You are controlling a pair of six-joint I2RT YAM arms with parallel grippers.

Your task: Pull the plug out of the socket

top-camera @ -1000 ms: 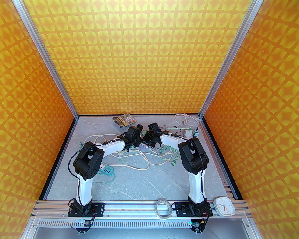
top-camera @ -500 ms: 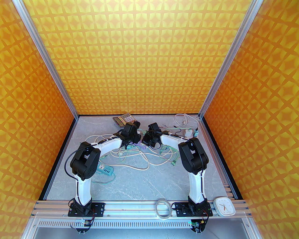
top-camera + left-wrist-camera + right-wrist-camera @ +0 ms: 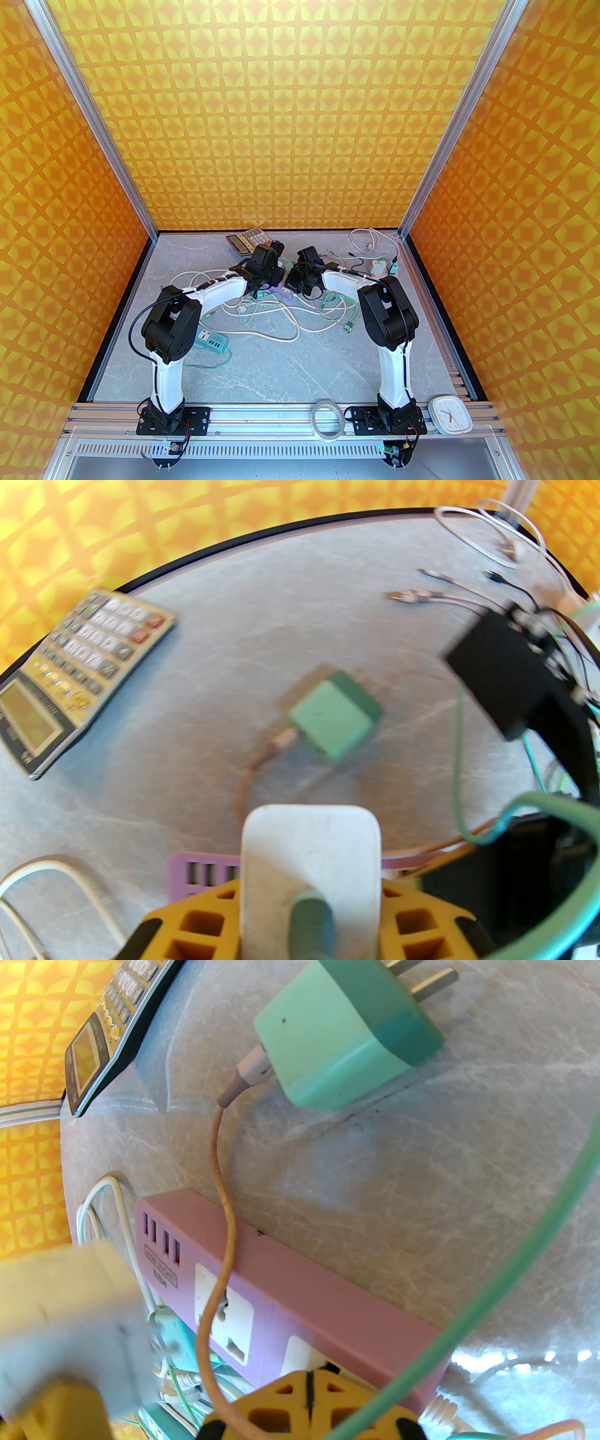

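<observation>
My left gripper (image 3: 309, 916) clamped on the white plug (image 3: 309, 850), swung left since a second ago, clear of the purple socket strip (image 3: 300, 1288), right gripper (image 3: 307, 1398) clenched empty over the strip, bare table (image 3: 211, 634) between calculator (image 3: 79, 667) and green adapter (image 3: 335, 721)

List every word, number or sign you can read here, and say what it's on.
"B204": apparently, on the small label of the power strip, beside its USB ports.
Line above it on the same label: too small to read.
Keys and display of the calculator: blurred, unreadable.
Face of the clock: markings too small to read.
</observation>
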